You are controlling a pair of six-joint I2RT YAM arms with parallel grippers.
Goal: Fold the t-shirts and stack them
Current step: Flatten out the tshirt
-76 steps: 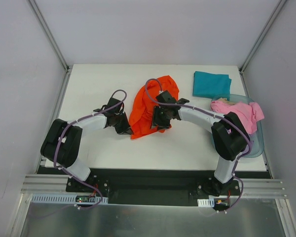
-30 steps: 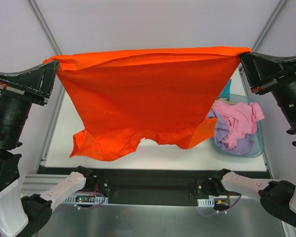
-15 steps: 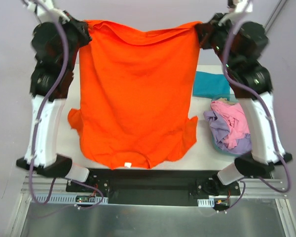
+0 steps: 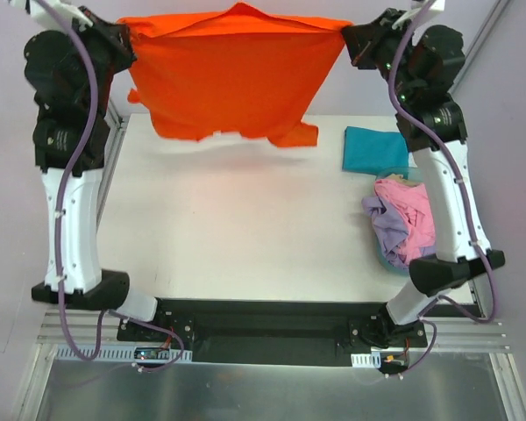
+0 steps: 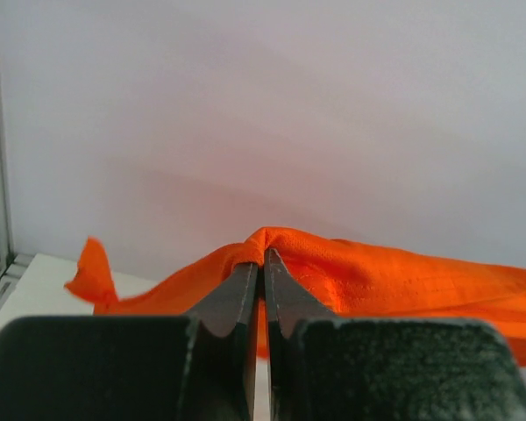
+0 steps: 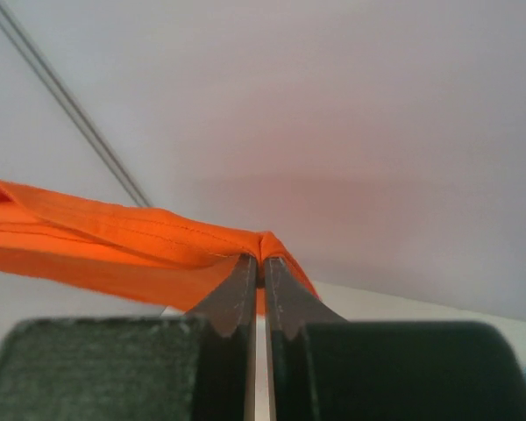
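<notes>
- Both arms reach high above the table, stretching the orange-red t-shirt between them so that it hangs spread in the air, well clear of the surface.
- The left gripper has its jaws pinched tight on one corner of the shirt's upper edge.
- The right gripper clamps the opposite corner the same way.
- Held taut by two corners, the cloth likely falls smooth, ready to be laid flat for folding.
- A folded teal t-shirt lies at the table's far right, probably the start of the stack.
- The pink t-shirt and lavender t-shirt sit crumpled together nearer the right arm's base, not yet folded.
</notes>
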